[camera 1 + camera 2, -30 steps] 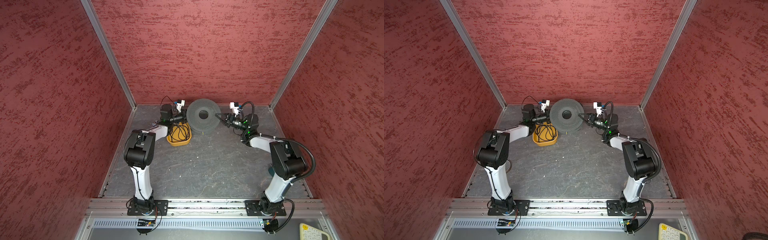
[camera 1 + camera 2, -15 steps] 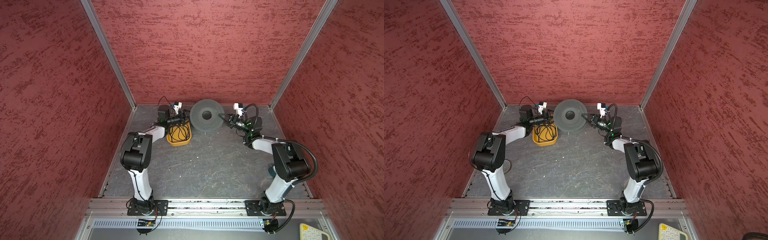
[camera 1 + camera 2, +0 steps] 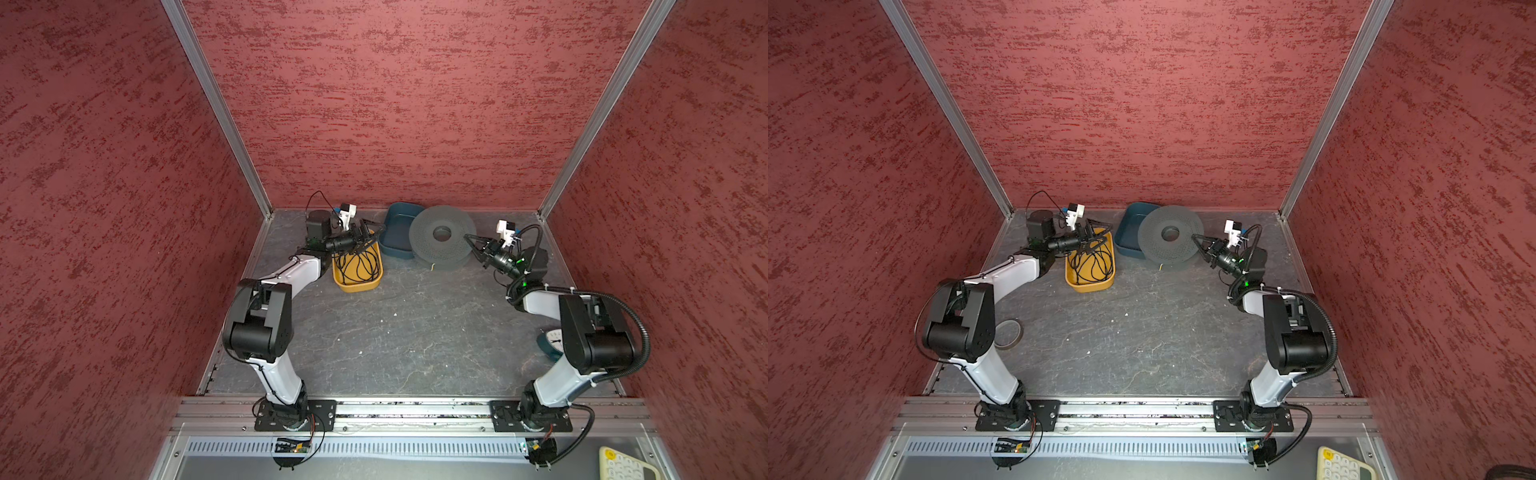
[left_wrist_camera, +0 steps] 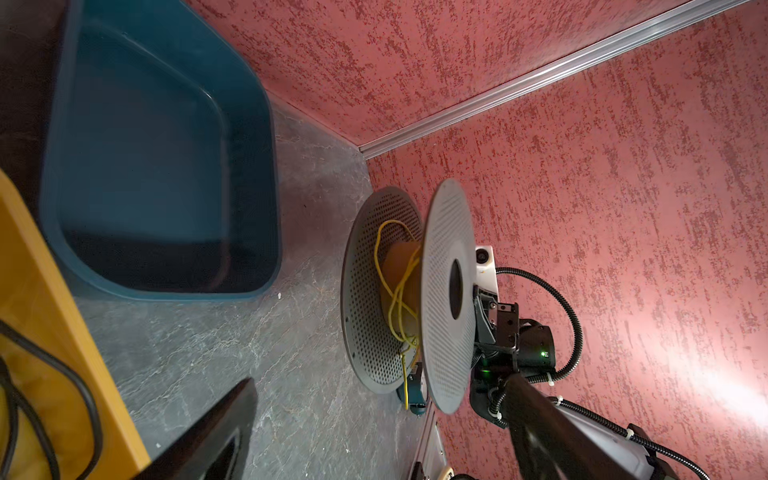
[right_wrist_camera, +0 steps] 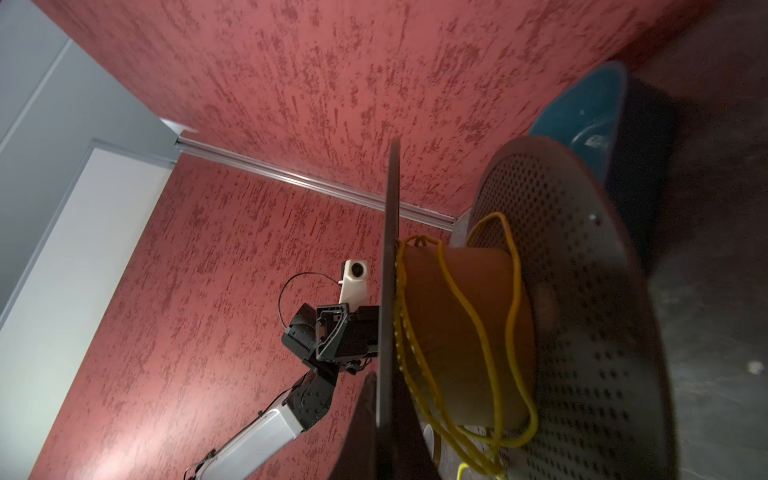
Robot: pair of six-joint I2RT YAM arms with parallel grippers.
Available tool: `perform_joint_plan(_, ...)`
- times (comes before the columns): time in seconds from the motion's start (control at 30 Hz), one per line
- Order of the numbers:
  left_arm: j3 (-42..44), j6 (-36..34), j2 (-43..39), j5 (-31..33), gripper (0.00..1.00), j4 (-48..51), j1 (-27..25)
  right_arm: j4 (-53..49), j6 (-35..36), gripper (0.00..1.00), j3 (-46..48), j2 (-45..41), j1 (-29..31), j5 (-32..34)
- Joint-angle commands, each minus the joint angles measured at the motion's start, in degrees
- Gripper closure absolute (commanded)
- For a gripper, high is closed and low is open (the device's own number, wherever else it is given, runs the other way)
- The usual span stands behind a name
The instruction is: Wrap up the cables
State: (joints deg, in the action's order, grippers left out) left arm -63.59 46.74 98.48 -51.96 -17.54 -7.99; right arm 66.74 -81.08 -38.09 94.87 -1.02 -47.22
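Right gripper (image 3: 467, 237) is clamped thin on the top flange rim of the grey perforated spool (image 3: 428, 249), at the spool's 3 o'clock in both top views. In the right wrist view its dark fingers (image 5: 365, 419) straddle the flange edge. Left gripper (image 3: 365, 235) has jaws spread wide with nothing between them. It hangs over the far end of the yellow tray (image 3: 357, 286), at about 10 o'clock on the table and well apart from the spool. Both fingers show in the left wrist view.

Yellow-green wire (image 4: 395, 291) sits on the spool's orange-brown hub, between the two flanges. There are several turns, but loose: slack loops sag off the hub and lean on the lower flange (image 5: 582, 311), not tight or side by side. A short tail pokes out under the spool rim at its 6 o'clock and hangs in the air.

Progress call: this wire is mostly wound, late stage. Left to do is the tail, maybe the slack too. Black cables (image 3: 357, 266) lie in a tangle in the yellow tray, untouched. Cannot tell if they count for the task.

Blue tray (image 3: 395, 237) is at the spool's 9 o'clock, touching or just behind it, with nothing seen inside. Tape roll (image 3: 1009, 334) lies by the left arm, near 8 o'clock.
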Motion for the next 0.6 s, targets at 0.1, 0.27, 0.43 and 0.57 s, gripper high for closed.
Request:
perform_joint_plan(0.1, 4.86, -5.02, -4.61, 3.91, 0.07, 3.59, 0.71, 7.68, -1.28, 1.0, 4.78, -1.29, -4.84, 2.07)
perform_joint_plan(0.27, 7.4, -7.2, -7.01, 4.68, 0.07, 6.17, 1.65, 10.88, -1.1, 1.0, 6.62, 2.85, -6.7, 1.88)
perform_joint_plan(0.43, 9.2, -10.42, -10.34, 6.65, 0.07, 10.05, 2.35, 10.25, -0.34, 1.0, 6.84, 7.28, -7.17, 2.17)
perform_joint_plan(0.57, 10.96, -11.41, -11.72, 7.85, 0.07, 11.01, 3.04, 5.01, 3.71, 1.0, 6.32, 8.68, -7.51, 3.22)
